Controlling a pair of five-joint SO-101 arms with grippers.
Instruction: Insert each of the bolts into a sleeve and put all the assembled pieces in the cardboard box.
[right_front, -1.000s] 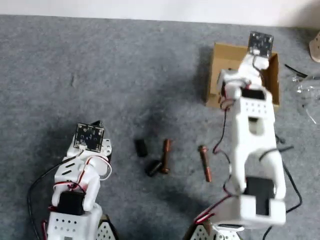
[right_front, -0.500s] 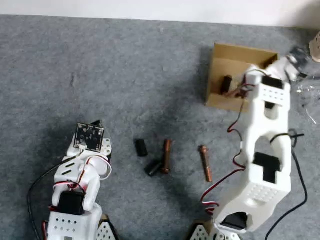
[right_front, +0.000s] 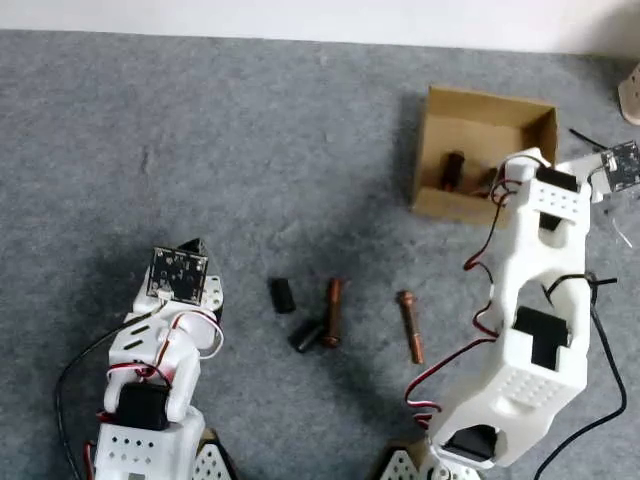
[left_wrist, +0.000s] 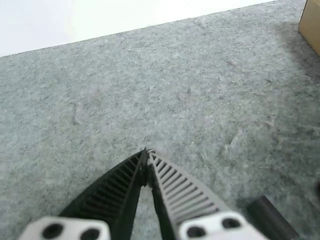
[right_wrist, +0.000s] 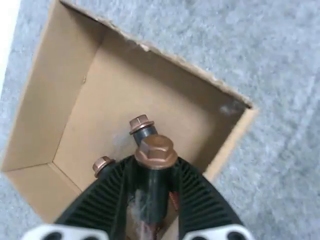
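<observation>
Hanging over the open box (right_wrist: 50, 110), the right gripper (right_wrist: 155, 167) is shown clamped on an assembled piece (right_wrist: 156, 150); its copper head stands between the two ribbed fingers (right_wrist: 107, 195) and its dark body runs down between them. Two further pieces are seen on the box floor, one (right_wrist: 141, 123) just beyond the held one and the other (right_wrist: 102, 164) close beside a finger, each marked by a copper head on a dark body. In the high view the box is placed at the far right of the grey tabletop (right_front: 200, 130), the right arm (right_front: 530, 330) is stretched up to its near right corner, and two dark pieces are visible inside, near the front wall. Between the two arms four loose parts are laid out: a sleeve (right_front: 283, 295) farthest left, a second sleeve (right_front: 307, 335) nearer the arms, a bolt (right_front: 332, 305) whose head end lies just beside that second sleeve, and another bolt (right_front: 410, 326) apart to the right, toward the right arm. The left gripper (left_wrist: 147, 154) is held low over bare tabletop, well apart from the box, its jaws closed together with nothing between them; one sleeve is caught at the edge of the left wrist view, near that gripper. The left arm (right_front: 160, 370) is seated at the near left of the tabletop.
</observation>
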